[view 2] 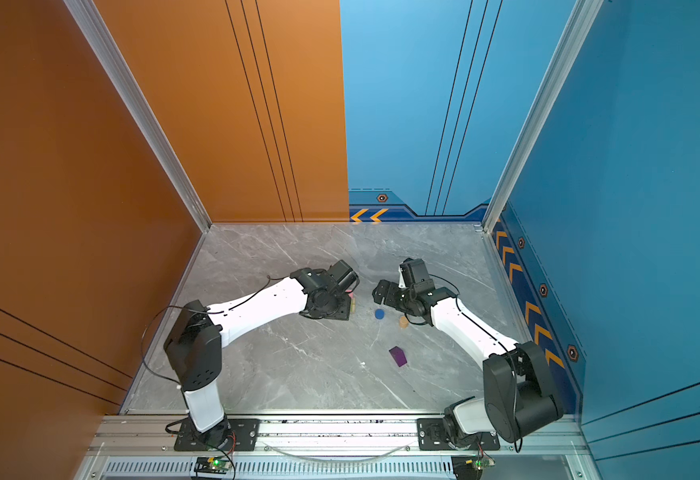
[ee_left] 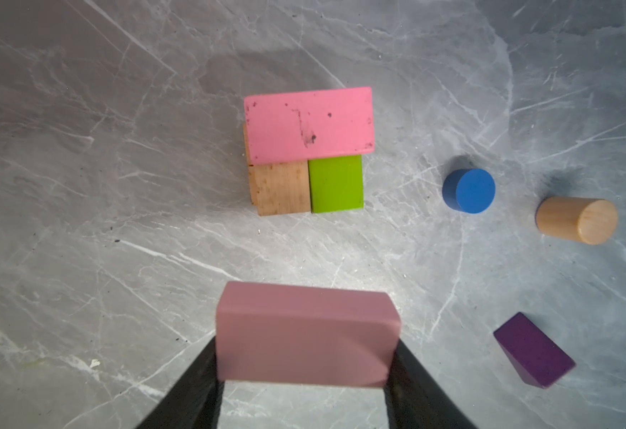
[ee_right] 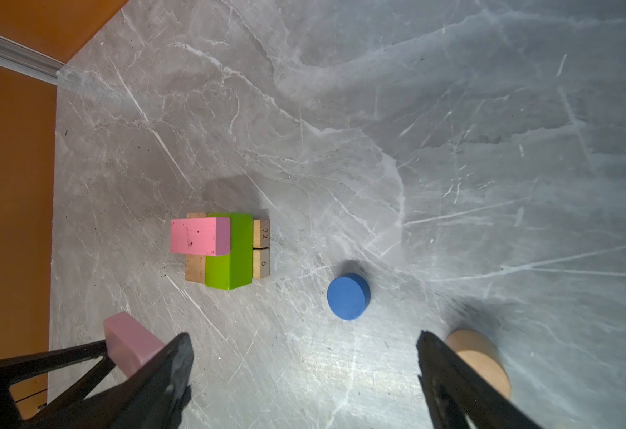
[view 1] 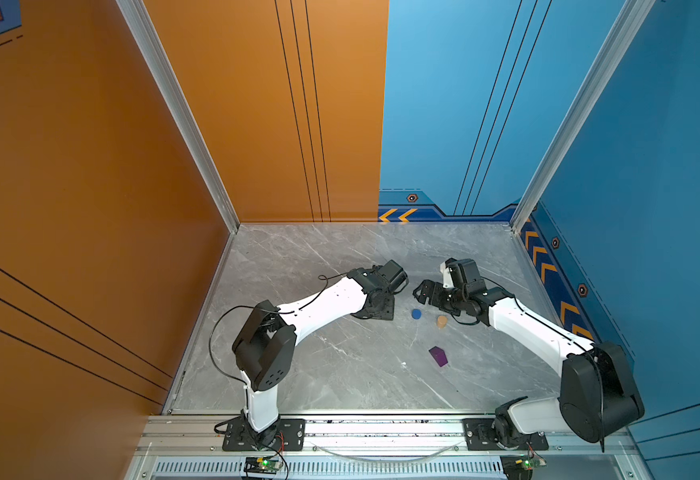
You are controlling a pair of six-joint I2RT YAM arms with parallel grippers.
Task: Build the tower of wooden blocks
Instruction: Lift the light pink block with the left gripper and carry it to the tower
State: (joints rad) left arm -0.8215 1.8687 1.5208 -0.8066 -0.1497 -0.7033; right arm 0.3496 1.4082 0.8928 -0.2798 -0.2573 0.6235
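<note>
In the left wrist view, your left hand [ee_left: 306,347] is clamped on a pink slab [ee_left: 304,327], just short of the tower [ee_left: 306,156]; land it skewed and it may shove the top slab [ee_left: 309,124] off. In the right wrist view, your right hand [ee_right: 304,336] gapes empty near the blue cylinder [ee_right: 348,296]. In both top views, your left arm [view 1: 323,303] and right arm [view 1: 535,328] reach to the middle of the table [view 1: 298,374], wrists bent down.

I find both top views bright and evenly lit. In the left wrist view the pink slab [ee_left: 306,338] nearest the lens is blurred, but the table [ee_left: 81,185] is sharp. In the right wrist view I see glare on the table, and the blue cylinder [ee_right: 348,297] throws a soft shadow.
</note>
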